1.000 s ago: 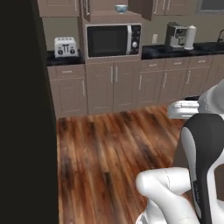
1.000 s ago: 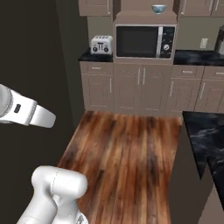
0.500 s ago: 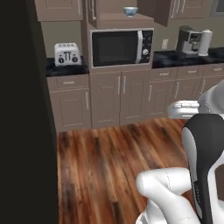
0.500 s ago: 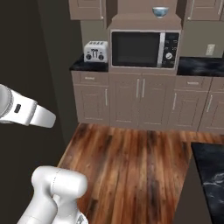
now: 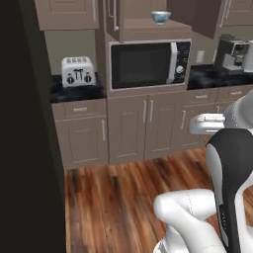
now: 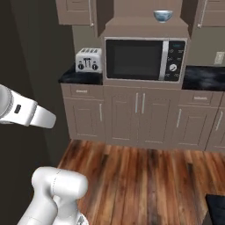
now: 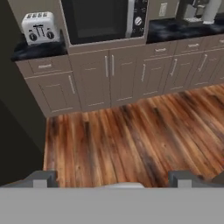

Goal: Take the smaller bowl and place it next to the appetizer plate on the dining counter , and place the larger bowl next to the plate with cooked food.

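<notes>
Up high, smaller bowl (image 5: 160,17) in cabinet above microwave (image 5: 148,64), far from empty, spread tool (image 7: 113,177).

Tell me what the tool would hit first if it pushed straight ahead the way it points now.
Probably the wooden floor. The open tool looks down and forward over bare boards, with nothing nearer in its line; the lower cabinets stand beyond. Depth is hard to judge, so take that as likely.

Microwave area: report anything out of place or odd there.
A small bowl with a blue-patterned outside sits alone in the open cabinet above the microwave, a normal place for a dish. The toaster and the cabinets look orderly.
</notes>
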Controlling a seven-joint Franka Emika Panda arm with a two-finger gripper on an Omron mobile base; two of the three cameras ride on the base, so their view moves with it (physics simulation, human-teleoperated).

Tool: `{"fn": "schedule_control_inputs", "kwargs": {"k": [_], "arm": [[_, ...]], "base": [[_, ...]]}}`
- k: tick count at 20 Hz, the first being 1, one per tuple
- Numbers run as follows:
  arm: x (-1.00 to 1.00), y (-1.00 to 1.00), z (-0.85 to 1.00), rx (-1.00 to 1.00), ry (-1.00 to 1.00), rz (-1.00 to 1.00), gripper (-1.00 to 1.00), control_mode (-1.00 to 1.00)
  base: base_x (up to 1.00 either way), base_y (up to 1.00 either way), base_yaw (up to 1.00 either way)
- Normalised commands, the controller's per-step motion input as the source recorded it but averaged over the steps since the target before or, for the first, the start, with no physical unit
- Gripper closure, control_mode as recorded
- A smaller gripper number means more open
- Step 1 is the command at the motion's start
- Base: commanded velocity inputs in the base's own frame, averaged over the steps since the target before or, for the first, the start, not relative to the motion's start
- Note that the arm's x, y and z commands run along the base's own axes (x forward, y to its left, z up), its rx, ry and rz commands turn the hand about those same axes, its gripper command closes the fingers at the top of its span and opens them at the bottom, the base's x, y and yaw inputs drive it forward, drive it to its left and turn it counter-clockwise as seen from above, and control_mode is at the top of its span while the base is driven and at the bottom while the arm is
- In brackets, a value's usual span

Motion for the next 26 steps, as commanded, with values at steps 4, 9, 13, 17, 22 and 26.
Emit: {"fn": "schedule_control_inputs", "kwargs": {"k": [4,9,13,17,22,26], "arm": [[0.0,0.0,0.0,0.0,0.0,0.0,-1.0,1.0],[0.0,0.0,0.0,0.0,0.0,0.0,-1.0,1.0],[0.0,0.0,0.0,0.0,0.0,0.0,-1.0,1.0],[0.0,0.0,0.0,0.0,0.0,0.0,-1.0,1.0],[0.0,0.0,0.0,0.0,0.0,0.0,-1.0,1.0],[0.0,0.0,0.0,0.0,0.0,0.0,-1.0,1.0]], "base": [[1.0,-0.32,0.0],[1.0,-0.86,0.02],[1.0,-0.78,0.11],[1.0,-0.1,0.11],[1.0,-0.4,0.06],[1.0,0.0,-0.04]]}}
